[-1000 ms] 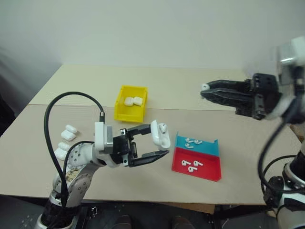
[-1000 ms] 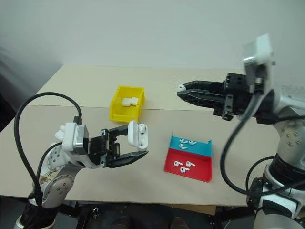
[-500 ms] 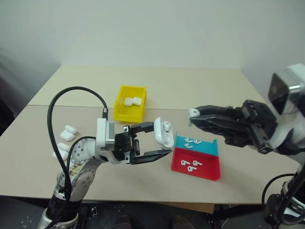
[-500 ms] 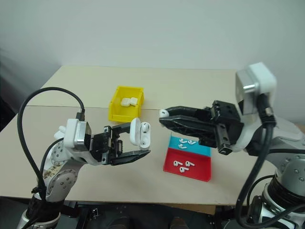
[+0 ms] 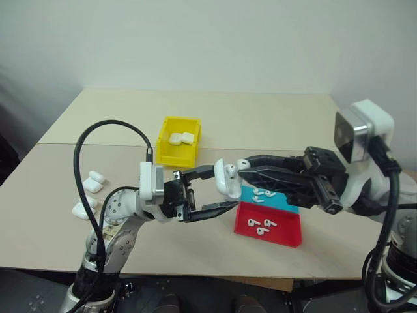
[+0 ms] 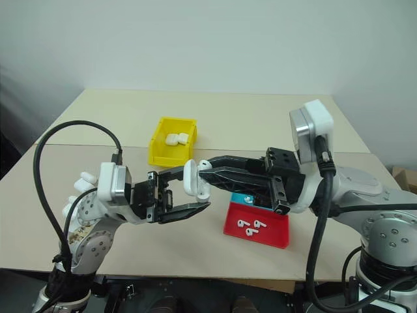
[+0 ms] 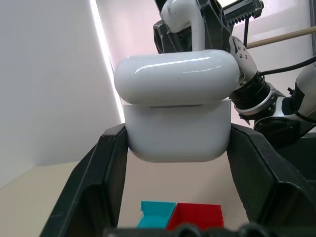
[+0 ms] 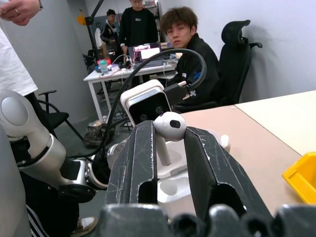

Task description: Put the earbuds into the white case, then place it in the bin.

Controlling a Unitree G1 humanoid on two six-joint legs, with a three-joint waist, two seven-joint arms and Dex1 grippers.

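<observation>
So the left hand (image 5: 218, 195) is pinching the white case (image 5: 226, 180) up in the air over the middle of the surface (image 5: 273, 124), lid flipped open. The right hand (image 5: 244, 166) is right at it, fingers pressed on one earbud (image 8: 169, 127), held by its head with the stem pointing down at the case. From the right wrist view, the stem looks lined up over an empty socket but not seated yet, so I'd call this mid-insertion. Can't tell if the other socket already has a bud in it.

Progress-wise: the yellow bin (image 5: 165, 153) sits toward the far side of the surface, and there are already two closed cases (image 5: 182, 138) in it, so a couple of rounds look done. More cases (image 5: 88, 195) are waiting near the left edge of the surface, and there are several loose earbuds (image 5: 263, 225) left in the red-and-teal tray (image 5: 290, 235) close to the near edge.

What's left for this one, I reckon: drop the bud in, maybe fetch its partner, shut the lid, then carry it over to the bin. Plenty of work left overall.
</observation>
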